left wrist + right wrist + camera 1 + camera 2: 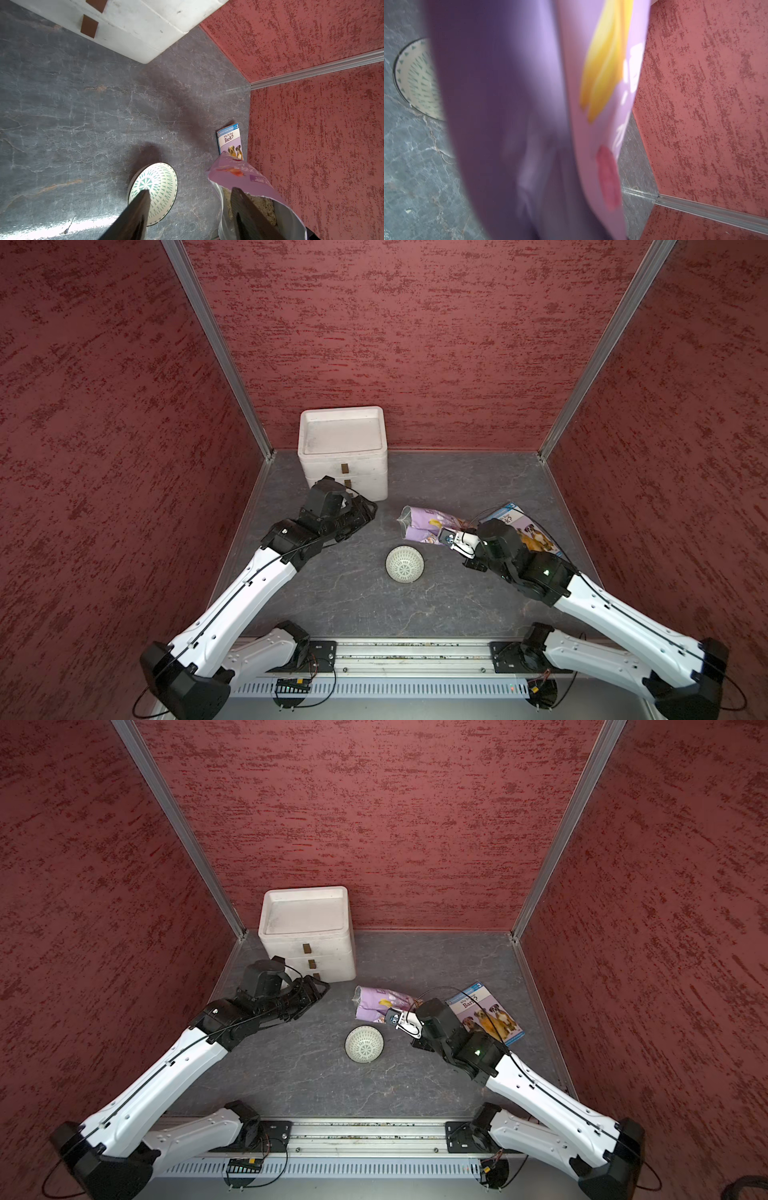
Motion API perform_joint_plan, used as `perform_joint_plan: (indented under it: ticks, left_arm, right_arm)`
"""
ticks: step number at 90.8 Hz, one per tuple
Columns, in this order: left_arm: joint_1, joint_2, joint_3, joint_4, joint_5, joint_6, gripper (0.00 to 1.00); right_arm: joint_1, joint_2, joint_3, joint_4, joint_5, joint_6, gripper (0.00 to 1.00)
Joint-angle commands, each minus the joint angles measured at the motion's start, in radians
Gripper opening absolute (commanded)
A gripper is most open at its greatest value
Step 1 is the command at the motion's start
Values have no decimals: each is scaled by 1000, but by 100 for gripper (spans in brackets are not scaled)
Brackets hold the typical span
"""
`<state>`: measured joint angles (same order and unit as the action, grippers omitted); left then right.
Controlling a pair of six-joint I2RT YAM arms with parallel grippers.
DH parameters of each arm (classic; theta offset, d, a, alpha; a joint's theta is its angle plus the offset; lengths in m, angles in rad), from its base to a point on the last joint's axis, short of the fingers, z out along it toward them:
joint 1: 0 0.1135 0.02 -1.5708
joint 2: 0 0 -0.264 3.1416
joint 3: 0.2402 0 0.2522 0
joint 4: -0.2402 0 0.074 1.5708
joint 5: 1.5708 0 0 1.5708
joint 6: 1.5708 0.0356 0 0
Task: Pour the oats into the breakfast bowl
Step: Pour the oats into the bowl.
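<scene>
- The left arm point(245, 597) and right arm point(615, 614) are wearing smooth white shells dotted with small screws point(632, 660).
- Blocky black housings point(291, 539) are capping their joints.
- A thin black cable point(234, 598) is running along each.
- A green light point(545, 571) is glowing on the right one.
- The left gripper point(190, 190) is showing dark tapered fingers point(133, 214).

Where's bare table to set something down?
Free: behind the pouch and book, right of the drawer box; also from the bowl forward to the base rail. Crowded: pouch, book and right end effector bunched together.
</scene>
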<state>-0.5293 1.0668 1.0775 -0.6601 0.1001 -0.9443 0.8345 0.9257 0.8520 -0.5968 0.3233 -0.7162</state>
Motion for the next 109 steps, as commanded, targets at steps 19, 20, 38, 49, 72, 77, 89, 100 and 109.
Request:
perform_joint_plan:
  ticks: [19,20,38,49,72,77,89,100,109]
  left_arm:
    - [-75,10,-109,155,18,-95,65]
    - [-78,12,-110,156,16,-97,65]
    - [-127,52,-127,173,-17,-120,66]
    - [-143,60,-179,231,-21,-170,66]
    - [-165,88,-225,284,-14,-220,65]
    - [-170,92,-225,283,-17,-223,65]
    - [-183,106,-228,289,-24,-233,65]
    - [-191,116,-235,302,-18,-254,65]
    - [-200,118,-236,324,-17,-265,65]
  right_arm:
    - [34,-103,-60,114,113,-146,0]
    - [35,-106,-64,114,113,-151,0]
    - [60,-136,-139,144,154,-223,0]
    - [72,-140,-179,207,195,-269,0]
    - [80,-153,-238,338,218,-339,0]
    - [84,-158,-256,379,222,-367,0]
    - [89,-151,-286,439,235,-429,0]
    - [89,-146,-299,489,244,-474,0]
    - [89,-137,-306,523,260,-522,0]
